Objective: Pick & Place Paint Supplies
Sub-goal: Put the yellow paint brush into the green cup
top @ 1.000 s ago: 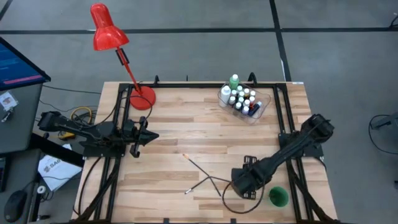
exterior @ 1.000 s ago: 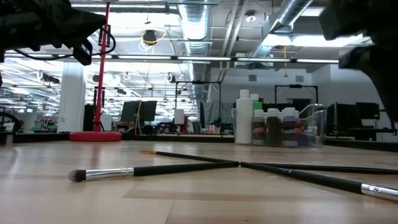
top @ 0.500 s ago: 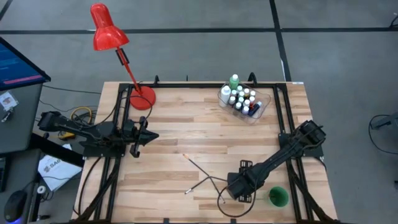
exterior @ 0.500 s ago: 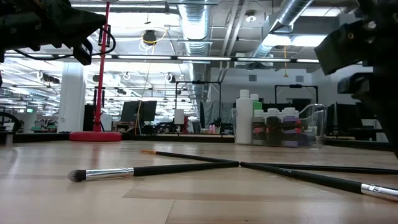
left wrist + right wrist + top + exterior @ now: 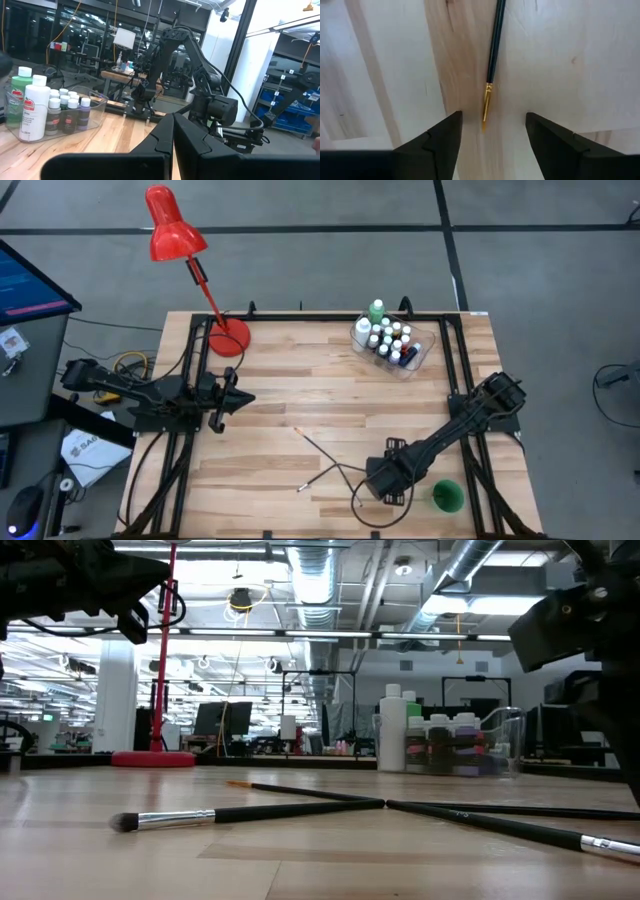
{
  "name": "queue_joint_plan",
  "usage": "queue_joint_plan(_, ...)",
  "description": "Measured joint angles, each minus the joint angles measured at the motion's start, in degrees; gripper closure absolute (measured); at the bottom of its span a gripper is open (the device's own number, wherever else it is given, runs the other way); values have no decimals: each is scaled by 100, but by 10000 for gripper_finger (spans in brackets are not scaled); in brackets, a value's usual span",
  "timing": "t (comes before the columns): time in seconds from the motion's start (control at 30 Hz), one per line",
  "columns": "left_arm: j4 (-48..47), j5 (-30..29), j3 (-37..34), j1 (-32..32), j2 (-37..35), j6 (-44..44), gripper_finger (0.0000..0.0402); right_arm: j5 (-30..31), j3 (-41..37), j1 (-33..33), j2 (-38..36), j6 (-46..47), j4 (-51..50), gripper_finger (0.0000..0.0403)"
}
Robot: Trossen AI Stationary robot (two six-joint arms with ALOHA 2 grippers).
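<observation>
Low view, paintbrushes [image 5: 300, 808] on wooden table [image 5: 300, 860], ceiling ducts [image 5: 320, 580]

We find almost no legible text in any view. The tall white plastic bottle [image 5: 30, 112] and the tall green plastic bottle [image 5: 18, 91] in the left wrist view each carry a red round label, but we cannot read the print on either. The white sheet of paper [image 5: 82, 448] on the floor beside the table's left edge in the high view bears dark block letters, too small for us to make out. The blue screen [image 5: 27, 283] at the picture's left edge shows lines of content, unreadable. The small white-capped paint bottles [image 5: 66, 107] carry no marks we can read.
</observation>
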Motion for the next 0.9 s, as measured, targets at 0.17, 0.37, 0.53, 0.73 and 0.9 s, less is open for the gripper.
queue_joint_plan(0.17,13,0,0,0,-2,0,400,-38,-52,-2,7,19,-36,215)
queue_joint_plan(0.37,37,1,0,-2,-2,0,400,-4,-59,108,17,-387,-91,330)
queue_joint_plan(0.53,39,2,0,0,0,0,400,-31,-65,98,22,-419,-105,396)
queue_joint_plan(0.73,39,0,0,-2,-2,0,400,23,-28,114,-16,-515,-274,402)
queue_joint_plan(0.9,41,0,1,-1,0,0,400,-35,118,114,-307,-508,-1145,403)
